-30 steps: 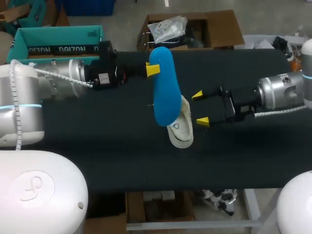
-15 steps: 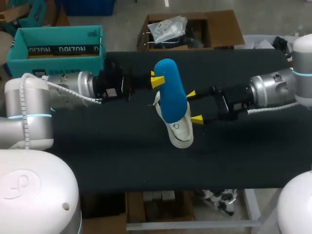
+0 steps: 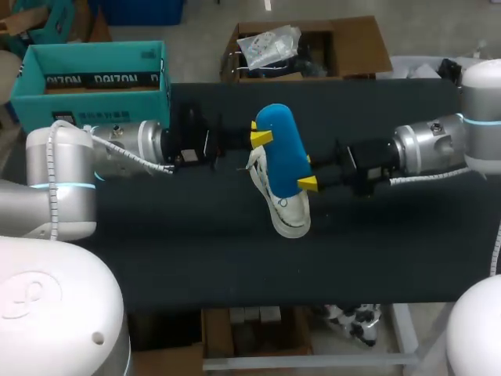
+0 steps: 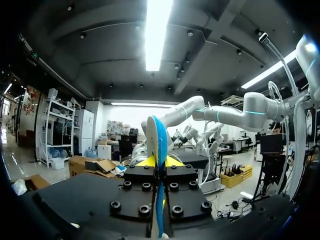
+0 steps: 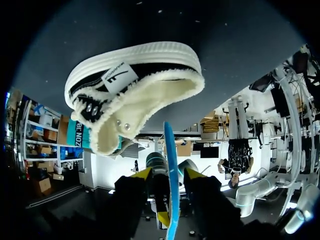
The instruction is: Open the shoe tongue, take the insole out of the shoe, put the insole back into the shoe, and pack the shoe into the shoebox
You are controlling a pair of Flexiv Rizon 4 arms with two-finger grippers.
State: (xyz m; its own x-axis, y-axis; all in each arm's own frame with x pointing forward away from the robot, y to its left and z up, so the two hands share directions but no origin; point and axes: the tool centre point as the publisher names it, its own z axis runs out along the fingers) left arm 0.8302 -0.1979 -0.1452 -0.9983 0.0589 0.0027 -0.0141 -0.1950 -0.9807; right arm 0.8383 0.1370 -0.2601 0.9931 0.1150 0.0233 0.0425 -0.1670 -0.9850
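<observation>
The left hand is clamping the blue insole just above the shoe. The right hand is straddling it, open. Releasing before the right hand closes is risking a drop beside the shoe.

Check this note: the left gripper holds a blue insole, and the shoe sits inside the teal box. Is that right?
No: the shoe lies on the table, outside the box, as the head view shows. The left gripper does hold the insole.
</observation>
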